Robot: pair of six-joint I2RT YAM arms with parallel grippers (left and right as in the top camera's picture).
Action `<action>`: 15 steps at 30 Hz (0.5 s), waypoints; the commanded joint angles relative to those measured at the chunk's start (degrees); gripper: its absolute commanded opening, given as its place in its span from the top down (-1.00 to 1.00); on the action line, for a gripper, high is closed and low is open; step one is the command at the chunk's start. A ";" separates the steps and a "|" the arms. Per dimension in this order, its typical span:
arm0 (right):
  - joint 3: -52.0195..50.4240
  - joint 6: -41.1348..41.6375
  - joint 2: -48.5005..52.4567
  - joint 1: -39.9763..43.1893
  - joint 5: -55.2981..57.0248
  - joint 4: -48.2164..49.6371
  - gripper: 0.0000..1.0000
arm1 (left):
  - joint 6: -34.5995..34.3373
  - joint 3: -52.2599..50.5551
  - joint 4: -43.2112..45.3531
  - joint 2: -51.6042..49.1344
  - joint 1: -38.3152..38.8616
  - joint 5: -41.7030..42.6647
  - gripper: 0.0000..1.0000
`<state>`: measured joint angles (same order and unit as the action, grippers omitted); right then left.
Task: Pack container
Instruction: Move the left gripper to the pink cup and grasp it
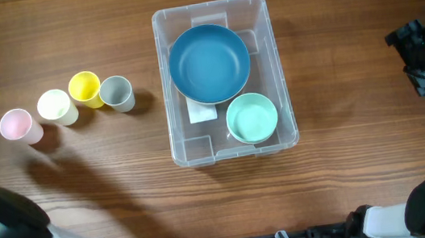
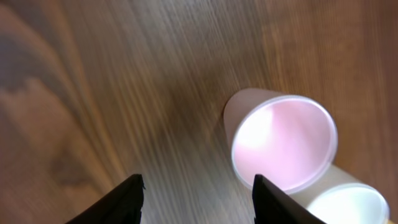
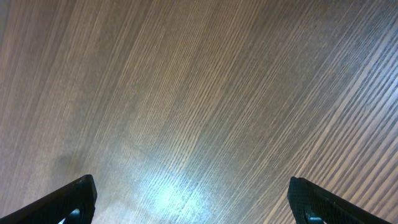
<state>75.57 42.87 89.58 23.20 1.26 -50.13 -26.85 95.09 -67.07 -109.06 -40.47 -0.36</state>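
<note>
Status: packing is partly complete.

The container (image 1: pixel 167 100) sits at the centre of the table (image 1: pixel 329 7). Inside it, a blue bowl (image 1: pixel 209 63) fills the 12 o'clock half and a mint bowl (image 1: pixel 251 117) occupies the 5 o'clock corner, its rim close to the blue bowl's. A white label (image 1: pixel 199 111) shows on the base at about 7 o'clock, partly under the blue bowl.

Outstanding: four cups stand upright in a row at 9 o'clock of the container, well apart from it. From the outer end they are a pink cup (image 1: pixel 18 125), cream cup (image 1: pixel 57 106), yellow cup (image 1: pixel 85 88) and grey cup (image 1: pixel 116 93). None is packed.

The left gripper (image 2: pixel 198 193) is at the table's 9 o'clock edge with its fingers spread and nothing between them. The pink cup is just beside it, toward 2 o'clock in the wrist view. The right gripper (image 3: pixel 189 193) is at the 3 o'clock edge, fingers wide apart over bare wood, holding nothing.

Judgement: roughly a third of the items are in, and the pink cup is the likeliest next pick.
</note>
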 commanded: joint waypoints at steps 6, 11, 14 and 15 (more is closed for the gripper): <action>0.15 0.79 0.59 0.07 -0.26 0.13 -0.99 | 7.26 -0.37 6.69 -8.41 -0.46 6.73 -0.04; 0.15 0.79 0.59 0.07 -0.26 0.13 -0.99 | 9.68 -0.37 7.54 -8.41 -0.24 7.04 0.70; 0.15 0.79 0.59 0.07 -0.26 0.13 -1.00 | 9.75 -0.35 6.34 -8.37 -0.26 7.61 0.92; 0.15 0.79 0.59 0.07 -0.26 0.15 -1.00 | 9.75 -0.35 5.73 -8.24 -0.28 7.58 0.92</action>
<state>75.57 42.87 89.58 23.20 1.28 -50.13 -18.22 94.91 -60.12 -117.32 -40.62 6.02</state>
